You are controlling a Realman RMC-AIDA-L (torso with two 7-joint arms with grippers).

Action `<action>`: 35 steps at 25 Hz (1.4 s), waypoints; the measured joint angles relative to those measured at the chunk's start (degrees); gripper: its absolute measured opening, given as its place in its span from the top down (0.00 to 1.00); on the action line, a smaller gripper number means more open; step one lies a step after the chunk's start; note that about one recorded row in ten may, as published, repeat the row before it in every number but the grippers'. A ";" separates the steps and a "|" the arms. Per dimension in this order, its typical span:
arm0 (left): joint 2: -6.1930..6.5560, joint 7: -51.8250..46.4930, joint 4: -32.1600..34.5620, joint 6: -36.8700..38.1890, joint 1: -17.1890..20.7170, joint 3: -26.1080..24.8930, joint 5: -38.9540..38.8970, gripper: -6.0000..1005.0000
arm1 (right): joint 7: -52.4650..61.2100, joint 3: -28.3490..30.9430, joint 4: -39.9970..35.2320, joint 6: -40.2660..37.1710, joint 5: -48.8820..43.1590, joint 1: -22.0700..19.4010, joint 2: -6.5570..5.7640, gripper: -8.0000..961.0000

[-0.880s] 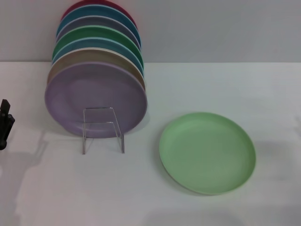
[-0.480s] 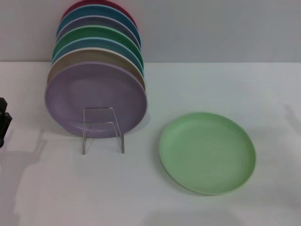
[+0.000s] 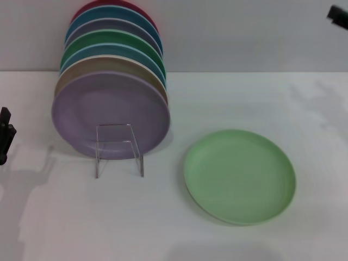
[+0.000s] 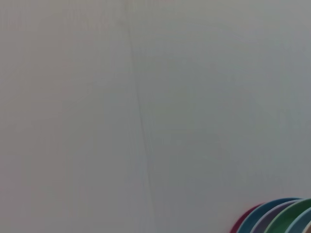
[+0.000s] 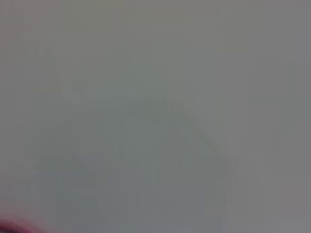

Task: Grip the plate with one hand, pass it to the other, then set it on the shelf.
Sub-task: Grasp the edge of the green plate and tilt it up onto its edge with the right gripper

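Observation:
The light mint-green plate (image 3: pixel 240 175) lies flat on the white table, right of centre in the head view. My left gripper (image 3: pixel 5 140) shows as a black part at the far left edge, well away from the plate. My right gripper (image 3: pixel 338 15) shows only as a black tip at the top right corner, high above and beyond the plate. Neither gripper touches the plate. The wrist views show mostly a plain grey wall.
A wire rack (image 3: pixel 118 148) at the left holds several upright plates, with a lilac plate (image 3: pixel 109 111) in front and a darker green plate (image 3: pixel 111 39) behind. Their rims also show in the left wrist view (image 4: pixel 277 217). The white table (image 3: pixel 81 217) reaches back to a grey wall.
My right gripper's black tip has come into view at the top right corner. My left gripper has shifted slightly at the left edge. The plate has not moved.

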 joint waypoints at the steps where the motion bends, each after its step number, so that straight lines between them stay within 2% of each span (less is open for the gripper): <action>1: 0.00 0.00 0.00 0.00 0.00 0.00 0.00 0.22 | 0.00 0.00 0.00 0.00 0.00 0.00 0.00 0.18; 4: 0.05 0.00 0.31 0.00 -0.66 0.00 -0.01 0.22 | 14.29 0.50 1.91 11.25 -14.80 2.56 -0.11 0.18; 5: 0.10 0.00 0.35 -0.01 -0.95 -0.19 -0.01 0.22 | 18.93 1.47 1.23 18.64 -19.55 3.74 -0.42 0.18; 6: 0.10 0.00 0.35 -0.01 -0.95 -0.19 -0.01 0.22 | 19.61 2.10 0.77 22.30 -20.14 4.18 -0.52 0.18; 7: 0.10 0.00 0.35 -0.05 -1.10 -0.42 -0.01 0.22 | 19.61 2.10 0.77 22.30 -20.14 4.18 -0.52 0.18; 10: 0.12 0.00 0.39 -0.50 -1.55 -1.30 -0.02 0.22 | 21.58 3.89 -0.07 32.09 -21.48 5.36 -0.78 0.18; 15: 0.12 0.00 0.39 -0.85 -1.95 -1.49 -0.01 0.22 | 23.32 4.31 -0.55 37.82 -23.31 6.90 -1.02 0.18; 21: 0.12 -0.01 0.39 -1.28 -2.23 -1.58 -0.08 0.22 | 23.29 4.48 -4.39 39.06 -24.92 8.29 -1.04 0.18; 25: 0.12 -0.01 0.30 -1.35 -1.96 -1.58 -0.09 0.22 | 21.68 4.69 -11.78 38.06 -25.45 11.12 -1.06 0.18; 35: 0.12 -0.01 0.41 -1.36 -1.81 -1.85 -0.09 0.22 | 20.41 4.45 -18.11 36.55 -27.49 14.92 -1.00 0.18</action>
